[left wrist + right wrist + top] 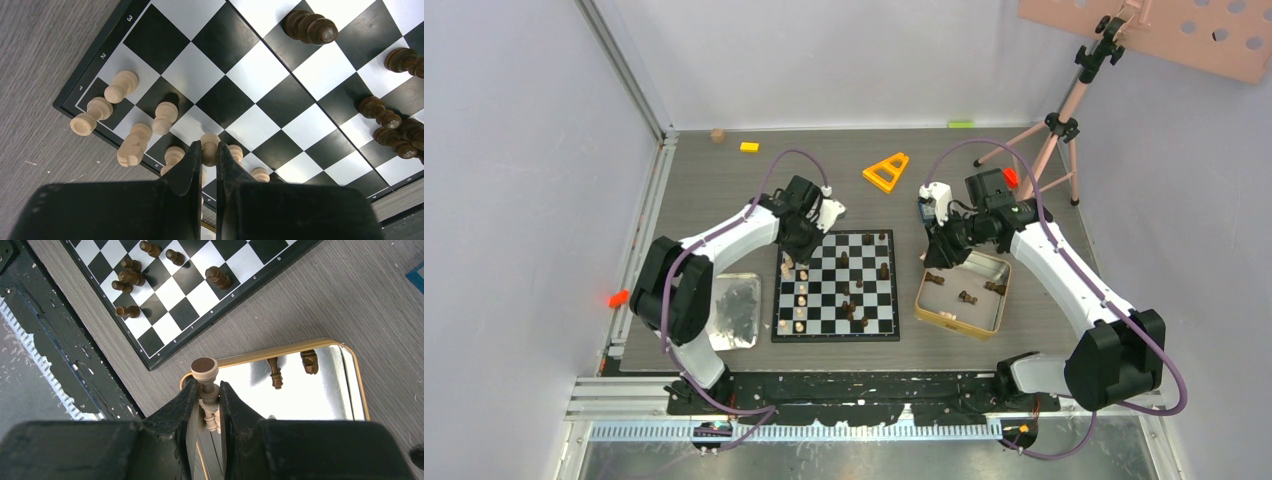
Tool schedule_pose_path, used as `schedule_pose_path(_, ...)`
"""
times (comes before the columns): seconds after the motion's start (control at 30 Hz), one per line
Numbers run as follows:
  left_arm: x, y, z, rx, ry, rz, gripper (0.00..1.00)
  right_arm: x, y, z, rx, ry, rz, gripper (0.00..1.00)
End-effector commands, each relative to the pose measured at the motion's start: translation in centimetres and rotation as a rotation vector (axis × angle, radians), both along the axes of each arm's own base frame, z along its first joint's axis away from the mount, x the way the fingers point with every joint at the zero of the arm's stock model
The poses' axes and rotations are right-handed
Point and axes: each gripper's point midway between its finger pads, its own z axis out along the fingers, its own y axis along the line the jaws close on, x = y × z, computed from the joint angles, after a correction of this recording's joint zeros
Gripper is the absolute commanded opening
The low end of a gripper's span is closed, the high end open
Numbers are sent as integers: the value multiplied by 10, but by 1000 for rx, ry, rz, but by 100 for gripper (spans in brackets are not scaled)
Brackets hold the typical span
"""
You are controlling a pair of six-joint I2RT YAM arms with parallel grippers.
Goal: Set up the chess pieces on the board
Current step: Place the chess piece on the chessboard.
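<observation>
Table [1024, 330]: grey wood-grain top, pale walls around it.
Board [834, 285]: lies flat at centre, between your two arms.
Tan pieces [122, 86]: bunched along the board's edge by your left arm, all upright.
Dark pieces [218, 276]: scattered over the board's right half, all upright.
Left gripper [208, 152]: closed to a slit and holding a tan piece. Tan pieces crowd just past its tips.
Right gripper [206, 389]: clamped on a tan piece's stem [205, 371], above the tin's corner.
Tin [310, 395]: right of the board, with three dark pieces lying inside.
Tray [742, 282]: left of the board, partly under your left arm.
Back clutter: orange triangle [880, 183], yellow brick [749, 146], tripod [1052, 140].
</observation>
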Motion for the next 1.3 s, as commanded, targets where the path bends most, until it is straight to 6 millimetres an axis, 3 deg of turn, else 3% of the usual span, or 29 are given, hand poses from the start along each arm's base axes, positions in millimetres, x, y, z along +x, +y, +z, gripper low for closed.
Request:
schedule_pose_path(0.0,9,-3,3,-13,-42,-8,0,5,3,5,12,-32,5,3)
schedule_pose_path(0.97,11,3,-8,19,-26,4,9,5,3,5,16,-33,6,3)
schedule_pose_path(1.27,10,4,-8,19,-24,6,19,4,3,5,15,-29,6,3)
